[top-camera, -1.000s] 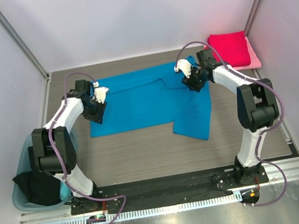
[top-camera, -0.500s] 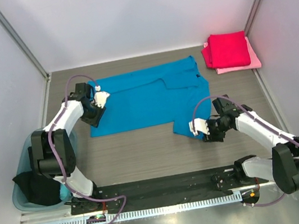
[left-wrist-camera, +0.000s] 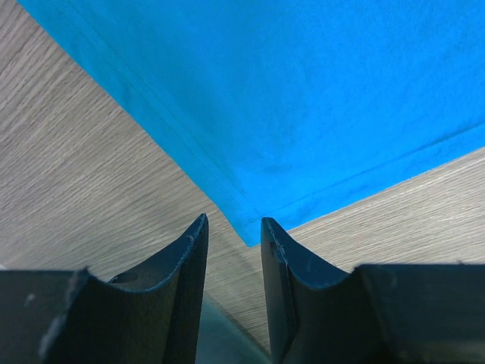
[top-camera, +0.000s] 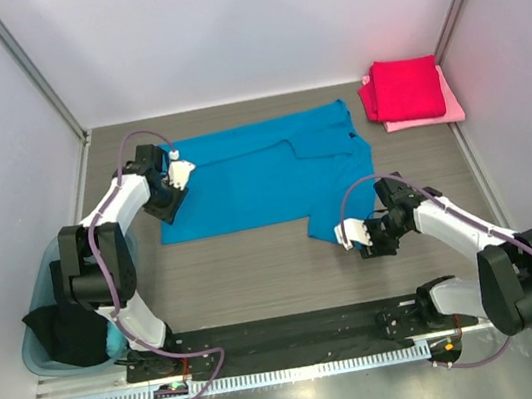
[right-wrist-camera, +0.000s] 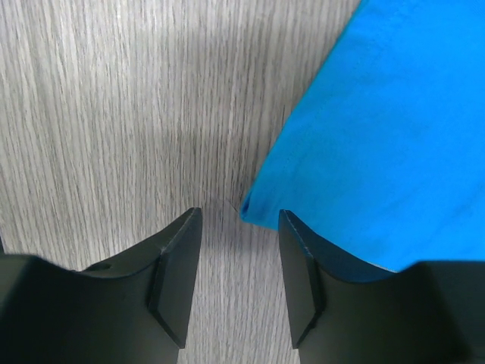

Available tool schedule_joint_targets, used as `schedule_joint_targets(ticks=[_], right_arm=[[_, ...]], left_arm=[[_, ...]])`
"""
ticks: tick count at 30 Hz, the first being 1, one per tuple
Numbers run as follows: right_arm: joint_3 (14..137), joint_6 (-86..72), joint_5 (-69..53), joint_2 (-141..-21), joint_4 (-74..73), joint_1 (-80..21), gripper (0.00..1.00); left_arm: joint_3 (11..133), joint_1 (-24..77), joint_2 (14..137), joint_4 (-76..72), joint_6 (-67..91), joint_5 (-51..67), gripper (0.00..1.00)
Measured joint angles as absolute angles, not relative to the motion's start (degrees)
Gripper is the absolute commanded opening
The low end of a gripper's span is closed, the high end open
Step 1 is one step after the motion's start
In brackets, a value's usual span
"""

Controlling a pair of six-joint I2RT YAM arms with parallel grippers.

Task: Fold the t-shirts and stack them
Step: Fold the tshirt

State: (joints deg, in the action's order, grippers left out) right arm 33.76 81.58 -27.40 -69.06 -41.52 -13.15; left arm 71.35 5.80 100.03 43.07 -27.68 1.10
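Note:
A bright blue t-shirt [top-camera: 262, 175] lies spread flat in the middle of the table. My left gripper [top-camera: 169, 206] hovers at its left edge, open. In the left wrist view a corner of the blue t-shirt [left-wrist-camera: 246, 227] lies just ahead of the gap between the left gripper's [left-wrist-camera: 233, 227] tips. My right gripper [top-camera: 367, 243] is low at the shirt's near right corner, open. In the right wrist view that blue corner [right-wrist-camera: 254, 208] sits just past the right gripper's [right-wrist-camera: 239, 220] open jaws, not clamped. A folded crimson t-shirt [top-camera: 407, 86] rests on a pale pink one [top-camera: 452, 109] at the back right.
A translucent teal tub [top-camera: 38, 342] stands at the near left beside the left arm's base, with a black t-shirt [top-camera: 64, 333] draped in it. Metal frame posts rise at the back corners. The right arm's cable loops above the table near the shirt's corner.
My right arm swung from the shirt's far right side down to its near right corner, then edged slightly left. The left gripper stayed at the shirt's left edge.

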Motion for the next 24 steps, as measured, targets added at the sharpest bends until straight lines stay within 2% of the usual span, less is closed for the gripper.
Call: schedule_joint_targets(ticks=[4, 5, 8, 9, 16, 24], right_arm=[[33.76, 82.39, -27.31, -70.94, -40.56, -13.93, 0.38], [33.82, 82.37, -27.33, -71.70, -40.34, -14.20, 0.26], [34.35, 82.21, -27.16, -72.71, -39.64, -14.70, 0.06], [34.48, 82.17, -26.98, -72.86, -39.31, -14.81, 0.03], [34.85, 80.77, -24.97, -70.15, -39.27, -14.90, 0.01], [35.48, 78.72, -24.25, -67.92, -39.99, -14.90, 0.01]], left_arm=[[71.13, 5.72, 100.03, 42.92, -27.70, 1.04, 0.35], [70.85, 5.63, 100.03, 42.68, -27.70, 0.86, 0.36], [69.67, 5.04, 100.03, 42.48, -27.92, 0.01, 0.38], [69.32, 4.58, 100.03, 42.52, -28.16, -0.19, 0.39], [69.10, -0.80, 100.55, 43.81, -32.18, -1.17, 0.40], [71.37, -3.90, 106.59, 47.88, -33.47, 0.10, 0.39]])
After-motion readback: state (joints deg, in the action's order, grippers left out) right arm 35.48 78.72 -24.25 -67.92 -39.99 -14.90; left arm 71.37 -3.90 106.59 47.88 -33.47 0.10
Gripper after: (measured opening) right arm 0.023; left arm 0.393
